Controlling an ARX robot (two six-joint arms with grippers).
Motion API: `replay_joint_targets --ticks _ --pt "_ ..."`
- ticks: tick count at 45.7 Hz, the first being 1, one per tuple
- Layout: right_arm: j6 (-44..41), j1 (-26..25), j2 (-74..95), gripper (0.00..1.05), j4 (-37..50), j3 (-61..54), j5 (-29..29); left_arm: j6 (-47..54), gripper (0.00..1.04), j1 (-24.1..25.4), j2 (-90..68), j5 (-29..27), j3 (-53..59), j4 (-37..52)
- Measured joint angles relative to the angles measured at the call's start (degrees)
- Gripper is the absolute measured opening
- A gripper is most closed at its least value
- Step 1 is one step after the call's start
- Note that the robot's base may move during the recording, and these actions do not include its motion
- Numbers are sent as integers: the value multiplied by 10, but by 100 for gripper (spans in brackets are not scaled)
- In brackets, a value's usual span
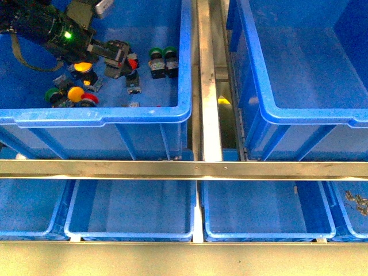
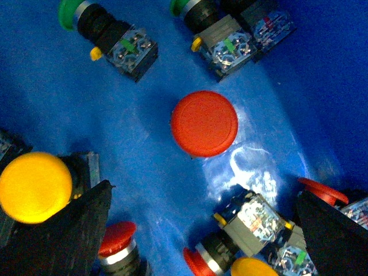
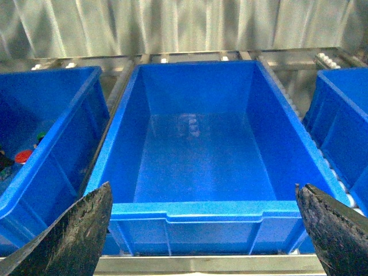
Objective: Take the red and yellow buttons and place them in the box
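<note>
Button, red-capped, directly below left hand.
Standing cap-up, centred between parted fingers; right hand parted too, facing box.

Left arm was black and ribbed, with one green light lit on its casing. Just above that light sat a grey housing. Below the light a dark cable hung in a loop. Beyond the light, the left gripper was black with bare metal parts. Its fingers were matt black, rough-surfaced and wedge-shaped. The right gripper had fingers of the same make.
</note>
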State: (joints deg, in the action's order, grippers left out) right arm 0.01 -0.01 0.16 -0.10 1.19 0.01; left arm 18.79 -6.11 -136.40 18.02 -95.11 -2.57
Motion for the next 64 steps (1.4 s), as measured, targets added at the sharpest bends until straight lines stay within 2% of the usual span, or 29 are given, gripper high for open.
replay_joint_targets --ticks 27,46,51,62,64 --pt "0 0 0 97 0 0 0 -12 97 -11 -116 0 -143 -34" --pt "0 0 0 97 0 0 0 -32 97 -17 -139 2 -170 -38" --pt "0 0 0 97 0 0 0 -34 83 -17 -139 2 -170 -34" --pt "0 0 0 97 0 0 0 -44 36 -17 -146 0 -170 -17" --pt "0 0 0 97 0 0 0 -50 34 -17 -146 -1 -170 -10"
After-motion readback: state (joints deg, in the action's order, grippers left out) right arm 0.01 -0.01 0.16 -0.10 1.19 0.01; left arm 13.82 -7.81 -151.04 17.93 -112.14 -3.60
